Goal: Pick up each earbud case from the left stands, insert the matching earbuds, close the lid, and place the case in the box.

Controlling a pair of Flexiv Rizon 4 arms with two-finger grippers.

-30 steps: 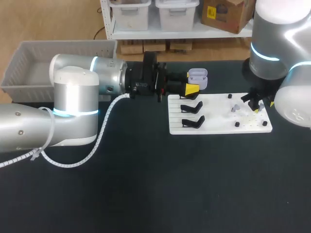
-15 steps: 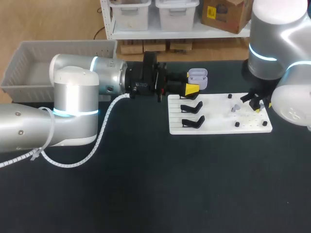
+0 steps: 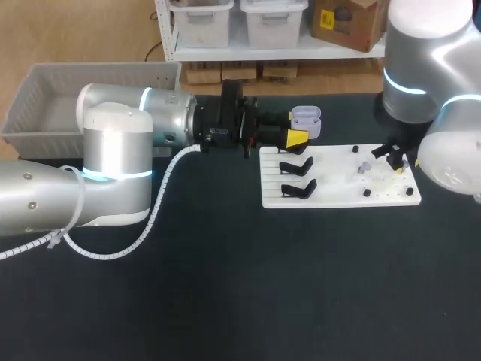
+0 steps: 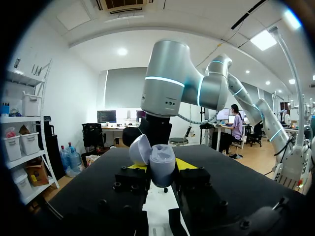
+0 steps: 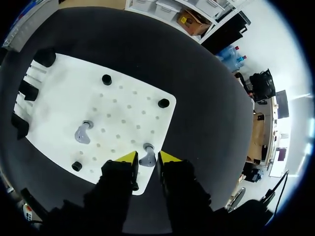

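Left gripper, upper middle of the head view, is clamped on the lilac case, held off the table above the black stands. The lid hangs open to one side. The mouth seems to face up, long axis roughly upright. At the right, the right gripper sits over the white board, tips parted either side of an earbud lying flat, not visibly pinching. Step: picking the earbud. Next: close, lift, carry it to the case mouth.
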